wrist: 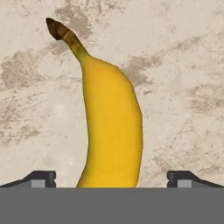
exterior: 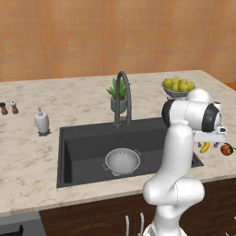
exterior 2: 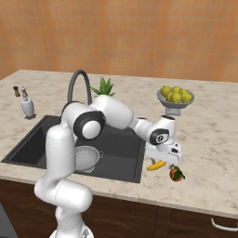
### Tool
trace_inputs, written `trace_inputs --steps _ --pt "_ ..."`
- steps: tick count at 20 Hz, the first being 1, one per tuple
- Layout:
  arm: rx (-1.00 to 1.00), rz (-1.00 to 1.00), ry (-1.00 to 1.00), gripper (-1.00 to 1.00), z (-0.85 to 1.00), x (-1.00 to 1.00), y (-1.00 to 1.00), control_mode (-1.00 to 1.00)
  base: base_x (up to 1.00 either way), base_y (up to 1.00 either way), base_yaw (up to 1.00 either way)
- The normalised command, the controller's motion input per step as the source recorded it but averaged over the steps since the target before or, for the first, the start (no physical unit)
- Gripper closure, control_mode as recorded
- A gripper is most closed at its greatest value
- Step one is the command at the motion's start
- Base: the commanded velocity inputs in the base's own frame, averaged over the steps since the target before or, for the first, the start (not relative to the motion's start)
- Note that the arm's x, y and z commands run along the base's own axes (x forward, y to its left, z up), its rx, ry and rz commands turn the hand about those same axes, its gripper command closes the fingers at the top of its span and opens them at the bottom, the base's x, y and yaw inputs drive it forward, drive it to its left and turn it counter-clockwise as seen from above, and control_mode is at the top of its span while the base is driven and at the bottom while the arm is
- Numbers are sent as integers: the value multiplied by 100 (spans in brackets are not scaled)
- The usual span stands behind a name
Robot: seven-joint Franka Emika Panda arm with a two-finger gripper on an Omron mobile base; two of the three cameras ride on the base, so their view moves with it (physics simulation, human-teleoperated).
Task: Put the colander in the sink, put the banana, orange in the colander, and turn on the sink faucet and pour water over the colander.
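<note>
The silvery colander sits upright in the dark sink, near its front. The yellow banana lies on the counter just right of the sink. The orange rests beside it, further right. My gripper hangs directly over the banana, open, with one fingertip on each side of the fruit and not touching it. The dark gooseneck faucet stands behind the sink; no water runs.
A footed grey bowl of yellow-green fruits stands behind the banana. A potted plant is beside the faucet. A white soap dispenser and two small shakers stand left of the sink.
</note>
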Motion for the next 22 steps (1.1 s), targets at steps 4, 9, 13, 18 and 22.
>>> trace_inputs --steps 4,9,13,18,22 --pt "13 1 1 100 -19 4 8 -100 0 0 0" --pt "22 6 0 100 -4 0 20 -100 0 0 0" --pt "24 7 0 100 0 0 29 -100 0 0 0" --pt "25 12 -1 100 41 0 63 -100 0 0 0" --pt "28 18 -1 100 51 0 74 -100 0 0 0"
